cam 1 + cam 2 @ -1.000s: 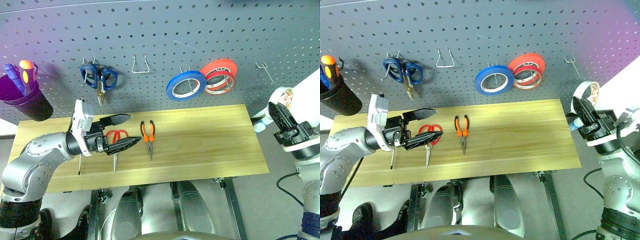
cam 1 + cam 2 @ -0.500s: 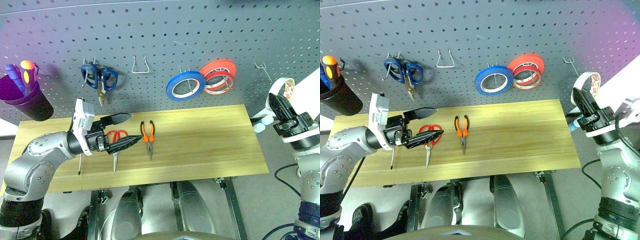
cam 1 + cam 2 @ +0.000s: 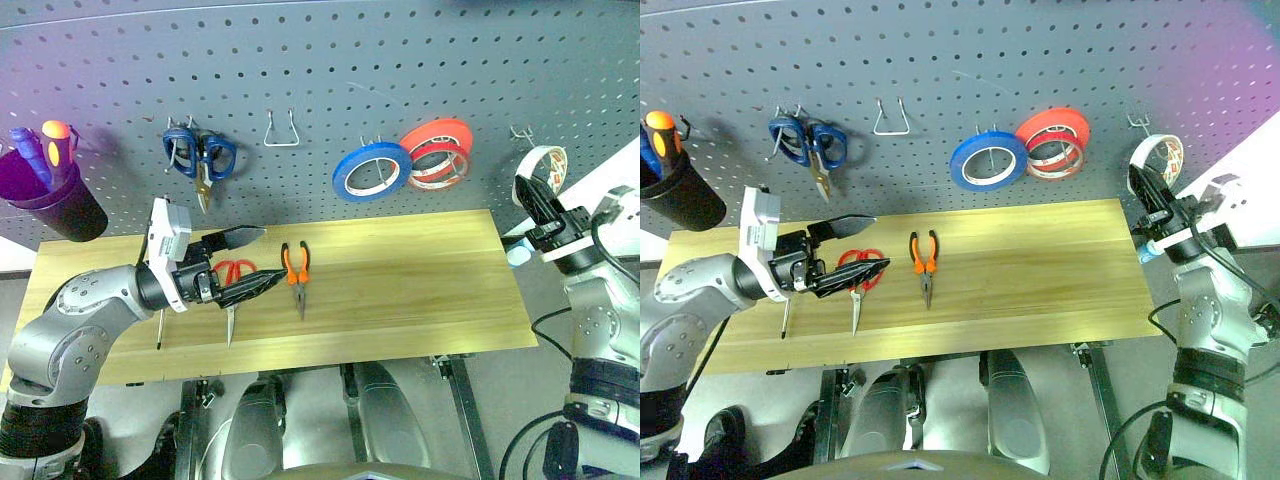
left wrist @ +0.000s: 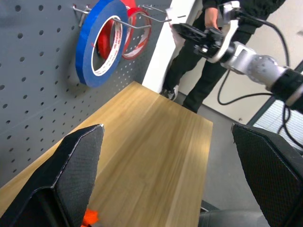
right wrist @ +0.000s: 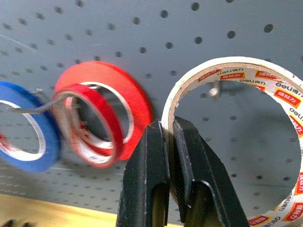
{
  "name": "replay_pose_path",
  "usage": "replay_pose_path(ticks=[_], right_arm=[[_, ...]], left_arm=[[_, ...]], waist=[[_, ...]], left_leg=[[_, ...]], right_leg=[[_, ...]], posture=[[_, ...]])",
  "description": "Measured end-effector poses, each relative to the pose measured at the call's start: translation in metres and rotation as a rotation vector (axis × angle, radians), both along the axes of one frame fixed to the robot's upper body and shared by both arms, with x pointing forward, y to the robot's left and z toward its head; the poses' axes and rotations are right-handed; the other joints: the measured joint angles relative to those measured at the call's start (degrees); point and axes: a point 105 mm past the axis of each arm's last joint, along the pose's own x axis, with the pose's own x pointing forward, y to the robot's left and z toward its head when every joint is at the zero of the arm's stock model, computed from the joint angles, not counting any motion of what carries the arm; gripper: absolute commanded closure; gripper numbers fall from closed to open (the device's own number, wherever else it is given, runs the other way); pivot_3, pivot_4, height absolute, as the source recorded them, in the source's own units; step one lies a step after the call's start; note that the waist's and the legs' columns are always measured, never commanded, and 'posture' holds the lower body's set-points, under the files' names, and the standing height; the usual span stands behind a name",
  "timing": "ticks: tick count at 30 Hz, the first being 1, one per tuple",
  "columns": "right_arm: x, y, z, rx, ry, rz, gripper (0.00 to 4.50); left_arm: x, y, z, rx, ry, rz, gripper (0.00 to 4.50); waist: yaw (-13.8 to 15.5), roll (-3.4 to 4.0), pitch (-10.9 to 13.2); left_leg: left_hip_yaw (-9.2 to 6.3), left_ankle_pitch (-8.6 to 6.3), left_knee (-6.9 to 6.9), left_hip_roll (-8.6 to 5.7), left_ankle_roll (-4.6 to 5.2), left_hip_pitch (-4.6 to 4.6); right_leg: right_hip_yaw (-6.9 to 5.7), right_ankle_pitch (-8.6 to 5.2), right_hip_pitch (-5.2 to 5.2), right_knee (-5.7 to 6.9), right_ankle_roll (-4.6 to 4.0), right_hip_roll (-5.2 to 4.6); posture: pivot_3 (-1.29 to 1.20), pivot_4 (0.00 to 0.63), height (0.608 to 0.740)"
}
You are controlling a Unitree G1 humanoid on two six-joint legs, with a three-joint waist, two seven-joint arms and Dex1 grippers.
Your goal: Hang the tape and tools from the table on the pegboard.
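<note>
My right gripper [image 3: 533, 197] is shut on the rim of the tape [image 3: 541, 163], a whitish ring held upright close to the pegboard [image 3: 330, 60]. In the right wrist view the tape [image 5: 226, 63] frames the tip of a bare wire hook [image 5: 215, 90] on the board. My left gripper [image 3: 272, 256] hangs open and level above the table [image 3: 420, 280], just over the red-handled scissors [image 3: 236, 270]. The orange-and-black pliers [image 3: 297, 272] lie beside them. The slim screwdriver [image 3: 159, 331] lies further left.
Blue-handled scissors [image 3: 199, 156], a blue roll [image 3: 372, 170] and a red roll [image 3: 437, 150] hang on the board, with a bare wire hook [image 3: 280, 129] between them. A dark cup [image 3: 56, 202] of tools sits far left. A person in dark clothes [image 4: 191, 66] stands past the table's right end.
My right gripper has carried the tape in toward the pegboard's right-hand hook. The left arm has stayed still.
</note>
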Motion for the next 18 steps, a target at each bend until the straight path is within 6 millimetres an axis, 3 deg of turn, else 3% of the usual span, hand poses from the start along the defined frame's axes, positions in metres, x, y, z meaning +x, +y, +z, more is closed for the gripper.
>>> replay_pose_path(ticks=[5, 10, 18], right_arm=[[0.012, 0.001, -0.002, 0.0, 0.007, 0.001, 4.41], [0.019, -0.001, -0.018, 0.009, 0.063, -0.003, 2.98], [0.014, 0.003, -0.031, 0.005, 0.101, 0.034, 0.19]], left_arm=[[0.001, 0.0, 0.0, -0.01, 0.013, 0.008, 0.0], [0.0, -0.001, 0.001, -0.012, 0.017, 0.01, 0.0], [0.0, -0.002, 0.001, -0.011, 0.016, 0.01, 0.0]], waist=[[-0.05, -0.04, -0.02], [0.08, -0.06, -0.03], [0.08, -0.05, -0.03]], left_leg=[[0.0, 0.0, 0.01, 0.0, 0.0, 0.05], [-0.02, 0.0, 0.01, 0.0, -0.01, 0.05], [-0.04, 0.0, 0.0, 0.0, 0.0, 0.04]], right_leg=[[0.0, 0.01, 0.08, 0.0, 0.0, -0.01], [-0.02, 0.01, 0.04, 0.0, -0.01, -0.02], [-0.04, 0.0, 0.03, -0.02, 0.0, -0.02]], posture=[[-0.1, 0.286, 0.733], [-0.1, 0.287, 0.733], [-0.12, 0.287, 0.733]])
